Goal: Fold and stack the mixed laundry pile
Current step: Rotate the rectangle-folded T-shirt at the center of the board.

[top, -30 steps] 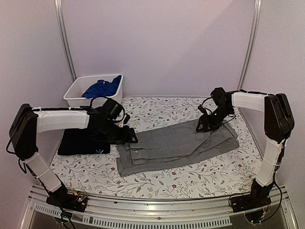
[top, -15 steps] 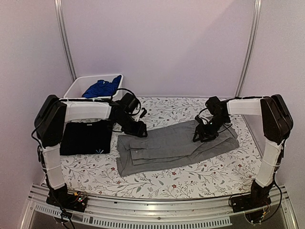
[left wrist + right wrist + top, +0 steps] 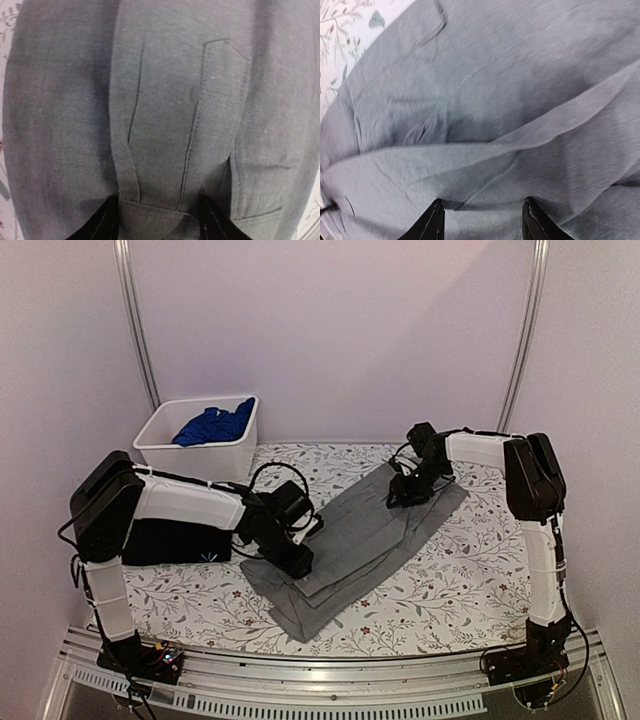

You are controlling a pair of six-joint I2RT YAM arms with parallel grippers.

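Sitting at the table's ten o'clock corner, a white rectangular plastic bin [image 3: 200, 458] holds a bright blue crumpled garment [image 3: 212, 425]. Toward six o'clock from it, a black folded T-shirt [image 3: 180, 545] with a small light mark lies flat on the floral-printed tablecloth [image 3: 450, 570], partly under the left arm. That arm rises from its base to a raised elbow. Its white forearm then reaches toward three o'clock and dips, putting the left gripper [image 3: 297, 560] on the seven o'clock end of the grey collared button shirt [image 3: 365, 530].

Seen from the wrist (a very close look), its fingers [image 3: 107, 227] stand partly apart, tips down on the cloth, with a stitched strip of shirt lying flat between them. The shirt stretches as a long band from seven o'clock to one o'clock across the table's middle.

At its one o'clock end sits the right gripper [image 3: 398, 495], fingers [image 3: 432, 222] likewise partly spread and set on the cloth, where a soft ridge runs toward them. The right arm stands tall from its base, its forearm reaching toward nine o'clock.
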